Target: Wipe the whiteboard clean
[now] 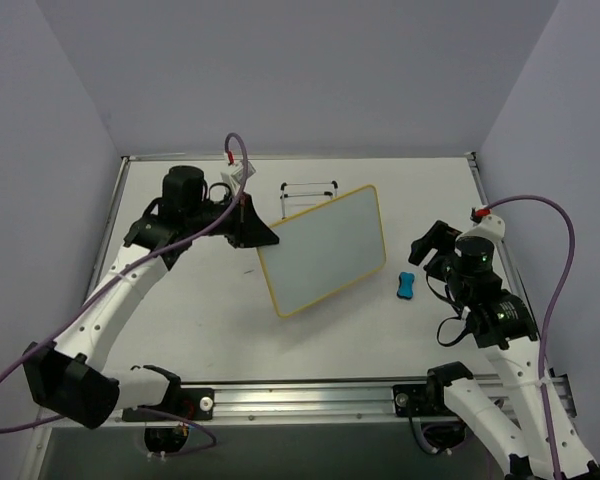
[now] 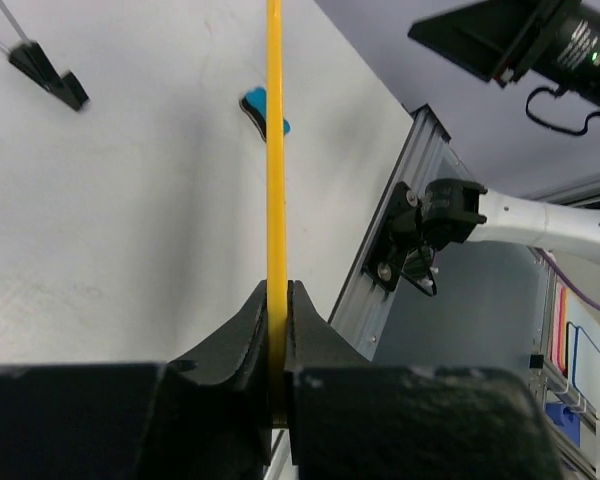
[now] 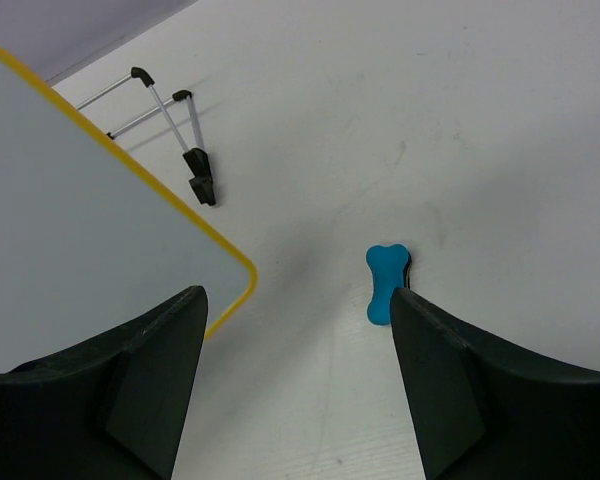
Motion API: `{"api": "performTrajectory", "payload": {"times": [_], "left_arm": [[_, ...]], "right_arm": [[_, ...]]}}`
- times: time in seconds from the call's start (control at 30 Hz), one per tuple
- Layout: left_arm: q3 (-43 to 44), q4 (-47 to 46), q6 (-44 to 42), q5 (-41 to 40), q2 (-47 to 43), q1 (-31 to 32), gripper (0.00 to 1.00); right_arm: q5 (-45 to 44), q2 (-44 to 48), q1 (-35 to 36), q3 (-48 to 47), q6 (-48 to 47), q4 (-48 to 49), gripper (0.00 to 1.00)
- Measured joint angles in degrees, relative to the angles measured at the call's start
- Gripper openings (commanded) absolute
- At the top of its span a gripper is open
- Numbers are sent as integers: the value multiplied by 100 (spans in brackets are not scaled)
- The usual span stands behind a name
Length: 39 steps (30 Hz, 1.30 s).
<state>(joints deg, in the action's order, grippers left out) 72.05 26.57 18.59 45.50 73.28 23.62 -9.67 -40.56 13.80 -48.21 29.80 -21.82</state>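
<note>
The whiteboard [image 1: 323,250], white with a yellow frame, is held tilted above the table; its face shows no writing. My left gripper [image 1: 258,235] is shut on its left edge; in the left wrist view the yellow frame [image 2: 275,150] runs edge-on between the closed fingers [image 2: 277,330]. The board's corner shows in the right wrist view [image 3: 90,230]. A blue bone-shaped eraser [image 1: 406,286] lies on the table right of the board, also seen in the right wrist view [image 3: 386,282] and the left wrist view [image 2: 266,112]. My right gripper [image 1: 427,250] is open and empty above and just behind the eraser.
A small wire stand with black feet [image 1: 309,191] sits behind the board, also in the right wrist view [image 3: 175,130]. The table's aluminium rail [image 1: 300,395] runs along the near edge. Purple walls close in the left, back and right.
</note>
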Motion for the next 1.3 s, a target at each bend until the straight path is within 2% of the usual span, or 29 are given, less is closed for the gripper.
{"api": "performTrajectory", "payload": {"times": [0.17,0.47,0.7,0.77,0.9,1.0,1.07,1.1,1.2,1.3], "left_arm": [[1001,114,-446,758,870,-691,2],[3469,901,-1952,1825,2931,-1381,2],[6194,2645,-3471,2238,4918,-1447,2],[6489,2820,-3641,2273,5219,-1499,2],[6795,2640,-3434,2509,5692,-1729,2],[6850,2050,-2979,2717,5928,-1908,2],[6647,1241,-2398,2918,5987,-2000,2],[6192,271,-1777,3058,5912,-2033,2],[5184,-3421,911,3392,5974,-2015,2],[5694,-6323,3501,3652,6749,-1952,2]], "right_arm": [[96,127,0,-15,-39,-79,70],[291,138,0,-24,-146,-166,70],[407,205,4,-24,-188,-203,70],[435,219,4,-24,-201,-205,70],[479,227,15,-26,-225,-208,70],[479,225,15,-26,-234,-221,70],[476,212,15,-26,-245,-221,70],[474,201,15,-26,-251,-219,70],[476,125,17,-28,-264,-221,70],[474,13,17,-28,-275,-223,70]]}}
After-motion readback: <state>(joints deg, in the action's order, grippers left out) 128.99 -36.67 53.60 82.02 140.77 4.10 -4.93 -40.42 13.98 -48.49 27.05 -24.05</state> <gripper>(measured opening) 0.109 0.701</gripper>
